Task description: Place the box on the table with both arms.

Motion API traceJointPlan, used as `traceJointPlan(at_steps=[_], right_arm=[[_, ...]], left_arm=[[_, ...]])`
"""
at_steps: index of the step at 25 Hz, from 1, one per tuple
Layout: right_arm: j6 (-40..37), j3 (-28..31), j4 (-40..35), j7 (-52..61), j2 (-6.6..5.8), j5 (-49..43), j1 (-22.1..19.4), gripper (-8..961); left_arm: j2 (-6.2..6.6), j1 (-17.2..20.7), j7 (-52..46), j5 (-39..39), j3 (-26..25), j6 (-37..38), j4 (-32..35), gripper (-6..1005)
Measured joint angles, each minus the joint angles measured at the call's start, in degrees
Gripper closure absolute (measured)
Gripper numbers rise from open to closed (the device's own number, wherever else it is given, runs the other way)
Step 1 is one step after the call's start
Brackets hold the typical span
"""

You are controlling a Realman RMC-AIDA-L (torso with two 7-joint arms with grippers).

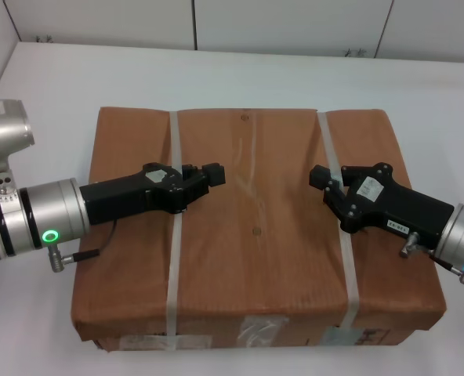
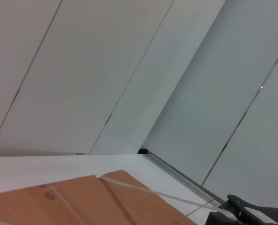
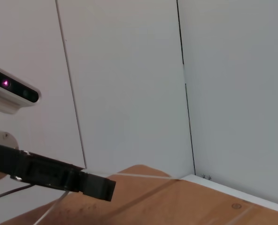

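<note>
The box (image 1: 255,258), a large flat brown carton with two whitish straps (image 1: 174,258), lies flat on the white table (image 1: 216,74). My left gripper (image 1: 214,174) is shut on the left strap over the box top, pointing right. My right gripper (image 1: 318,177) is shut on the right strap over the box top, pointing left. The two tips face each other with a wide gap between them. I cannot tell whether they touch the carton. The box (image 3: 186,201) and left gripper (image 3: 104,187) show in the right wrist view. The box (image 2: 82,201) shows in the left wrist view.
White panelled walls (image 1: 295,23) stand behind the table's far edge. Bare tabletop runs behind the box and to its left (image 1: 36,313). Labels (image 1: 255,329) sit on the box's near side. The left arm's wrist camera (image 1: 5,129) rises at far left.
</note>
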Motion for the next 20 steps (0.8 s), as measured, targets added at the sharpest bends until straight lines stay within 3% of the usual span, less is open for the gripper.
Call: traceJointPlan(at_steps=[7, 14, 20], right_arm=[[1.98, -0.19, 0.48, 0.08, 0.01, -0.02, 0.23, 918], [11.64, -0.64, 3.67, 0.5, 0.0, -0.62, 3.17, 917], [20.29, -0.97, 6.9, 0.58, -0.01, -1.09, 6.15, 917]], left_arm=[[-0.39, 0.06, 0.52, -0.07, 0.0, -4.72, 0.01, 913], [-2.3, -0.9, 2.8, 1.76, -0.01, -18.49, 0.01, 912], [-2.57, -1.19, 4.07, 2.7, -0.04, -25.41, 0.32, 911]])
